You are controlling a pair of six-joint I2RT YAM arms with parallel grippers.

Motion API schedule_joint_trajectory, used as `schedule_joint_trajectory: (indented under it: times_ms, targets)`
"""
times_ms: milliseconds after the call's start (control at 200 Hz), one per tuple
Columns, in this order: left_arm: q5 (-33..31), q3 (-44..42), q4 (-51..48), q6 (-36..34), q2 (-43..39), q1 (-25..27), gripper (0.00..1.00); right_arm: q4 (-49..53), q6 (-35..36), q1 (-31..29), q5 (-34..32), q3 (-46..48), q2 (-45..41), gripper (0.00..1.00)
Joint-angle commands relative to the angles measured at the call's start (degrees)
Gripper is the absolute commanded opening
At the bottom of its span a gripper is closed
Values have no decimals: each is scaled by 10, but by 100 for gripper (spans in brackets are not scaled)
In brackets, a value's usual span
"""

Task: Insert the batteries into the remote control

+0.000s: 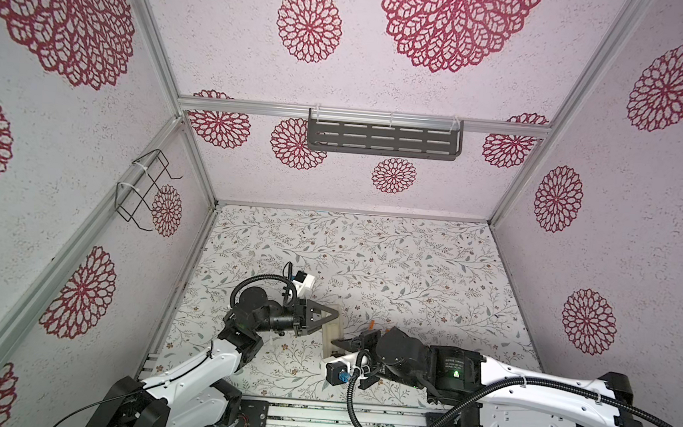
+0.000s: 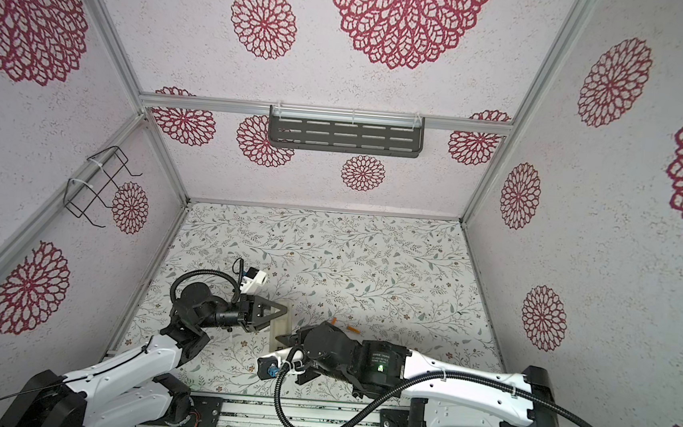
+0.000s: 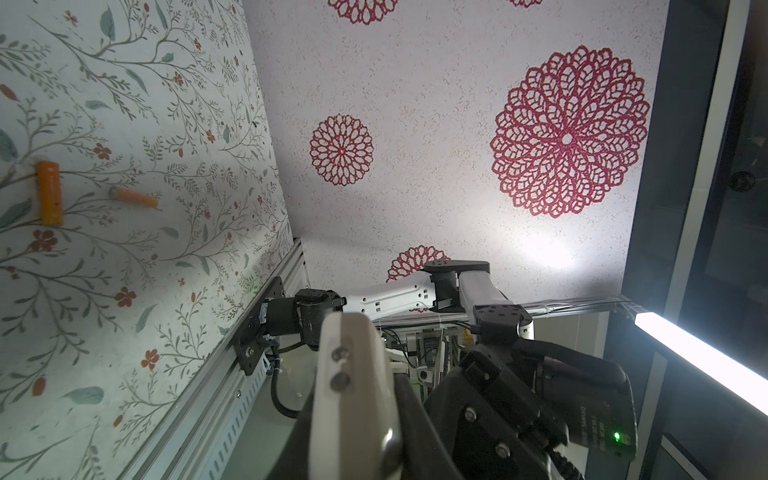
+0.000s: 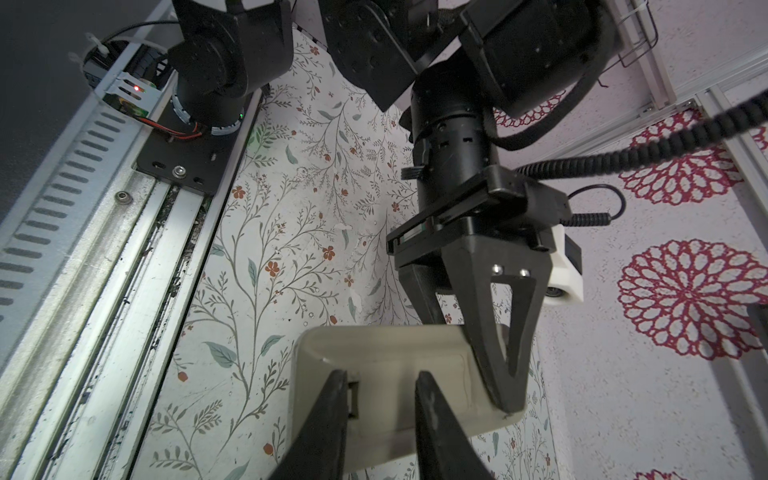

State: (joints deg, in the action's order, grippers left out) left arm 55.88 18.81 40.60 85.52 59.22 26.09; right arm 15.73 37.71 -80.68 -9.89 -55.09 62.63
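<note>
Meanwhile, the left gripper (image 4: pixel 505 395) pinches the slim white plastic remote control (image 4: pixel 395 345) on edge, beige back outward, over the floral-patterned counter (image 1: pixel 410 270). The right gripper (image 4: pixel 380 374), jaws slightly spread, rests on that back. The cover looks unopened, and two small orange cylindrical batteries (image 3: pixel 50 193) lie loose at two o'clock, neither loaded. The aluminium front rail (image 1: pixel 356 422) sits close at six o'clock; twelve o'clock lies open.

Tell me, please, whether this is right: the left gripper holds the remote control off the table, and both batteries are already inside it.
Not quite. The left gripper does hold the remote control off the table, but both batteries lie on the table, outside it, as the left wrist view shows.
</note>
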Motion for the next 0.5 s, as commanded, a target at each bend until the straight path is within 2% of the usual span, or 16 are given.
schedule_joint_trajectory:
  times_ms: [0,235,495]
  targets:
    - [5,18,5,-2,-8,-3,0,11,-4,-1,-17,-25,9,31]
    - [7,19,2,-1,-9,-2,0,-15,19,-2,-63,-15,9,28]
    - [9,22,-7,-9,-6,-2,0,8,8,-1,-35,-31,11,28]
